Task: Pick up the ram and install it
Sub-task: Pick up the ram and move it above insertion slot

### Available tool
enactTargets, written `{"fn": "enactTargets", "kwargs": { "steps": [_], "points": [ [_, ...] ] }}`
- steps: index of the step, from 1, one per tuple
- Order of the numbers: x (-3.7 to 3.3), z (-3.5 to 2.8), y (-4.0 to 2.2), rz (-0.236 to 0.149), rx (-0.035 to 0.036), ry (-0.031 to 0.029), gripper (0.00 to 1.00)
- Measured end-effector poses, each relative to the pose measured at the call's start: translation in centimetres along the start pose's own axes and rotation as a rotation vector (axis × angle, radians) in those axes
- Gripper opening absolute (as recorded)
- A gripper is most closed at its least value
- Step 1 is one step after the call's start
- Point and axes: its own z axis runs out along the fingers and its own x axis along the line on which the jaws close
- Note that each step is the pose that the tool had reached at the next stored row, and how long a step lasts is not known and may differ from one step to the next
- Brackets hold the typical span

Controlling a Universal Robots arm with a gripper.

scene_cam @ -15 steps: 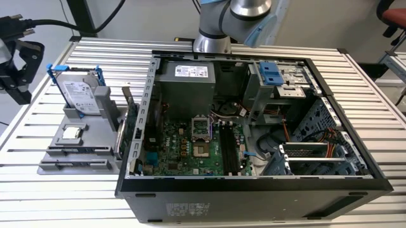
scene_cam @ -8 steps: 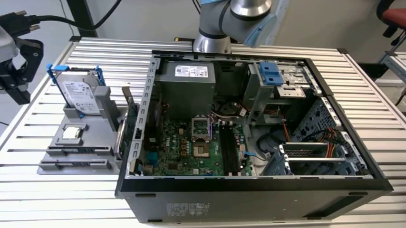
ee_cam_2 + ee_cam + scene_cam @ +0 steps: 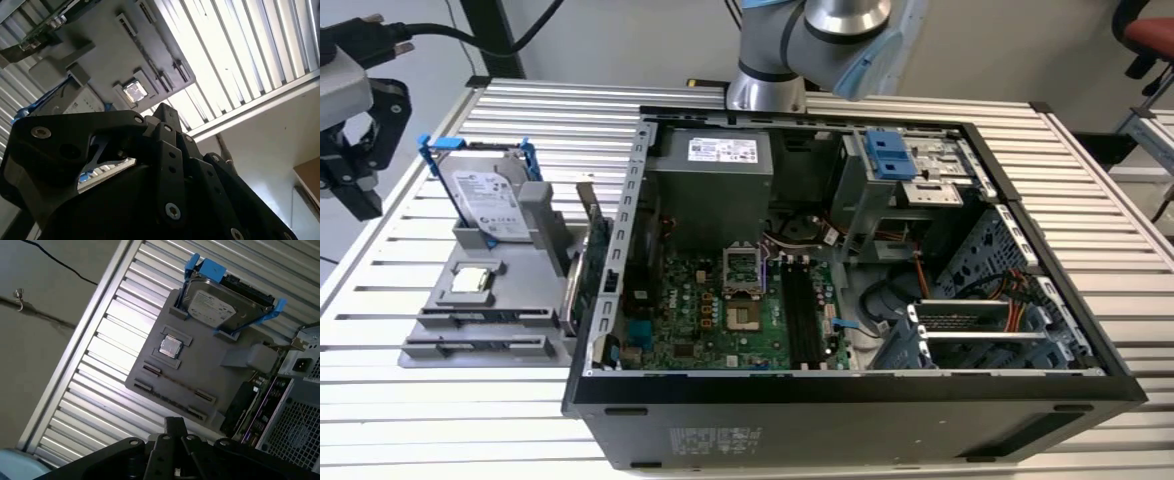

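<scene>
Newbie: Gripper is seen hanging over the slatted metal counter, off at the exterior view's left, above the edge of the flat grey plastic holder. It's closed, and nothing is held. Where's the ram supposed to be?

Regular: Best guess, the thin dark strip lying along the holder's long slot, between the end clips, is the ram, a long narrow stick seen edge-on. It's not certain though, since it's barely a line in the first wrist view. The long black memory slots on the green motherboard, inside the open black computer case, are well apart from it.

Newbie: So what could get messed up?

Regular: Plenty. The square silver processor chip is parked near that strip. The silver hard drive in its blue frame and the green expansion card with its metal bracket stand on the same holder, so the wrong part could be bumped or grabbed if the approach is off. A stick that thin could easily be pinched crooked and tilted. The slots also sit deep in the case near loose cables, so a wall could be clipped, or the stick pressed in skewed and left unseated.
</scene>
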Motion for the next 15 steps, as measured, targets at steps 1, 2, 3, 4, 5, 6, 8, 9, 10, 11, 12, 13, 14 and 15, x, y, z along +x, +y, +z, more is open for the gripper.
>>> {"fn": "enactTargets", "kwargs": {
  "steps": [1,2,3,4,5,6,8,9,10,11,12,13,14,15],
  "points": [
    [0.00,-0.01,0.00,-0.012,-0.0001,0.0007,0.00],
    [0.00,-0.01,0.00,-0.025,-0.0002,0.0014,0.00],
    [0.00,-0.02,0.00,-0.037,-0.0003,0.0021,0.00],
    [0.00,-0.03,0.00,-0.049,-0.0003,0.0027,0.00],
    [0.00,-0.04,0.00,-0.062,-0.0004,0.0035,0.00],
    [0.00,-0.04,0.00,-0.074,-0.0005,0.0042,0.00],
    [0.00,-0.06,0.00,-0.101,-0.0007,0.0057,0.00],
    [0.00,-0.06,0.00,-0.114,-0.0008,0.0064,0.00],
    [0.00,-0.07,0.00,-0.126,-0.0008,0.0071,0.00],
    [0.00,-0.08,0.00,-0.140,-0.0009,0.0079,0.00],
    [0.00,-0.08,0.01,-0.152,-0.0010,0.0085,0.00],
    [0.00,-0.09,0.00,-0.166,-0.0011,0.0093,0.00],
    [0.00,-0.10,0.00,-0.178,-0.0012,0.0101,0.00],
    [0.00,-0.10,0.00,-0.191,-0.0013,0.0108,0.00]
  ]
}}
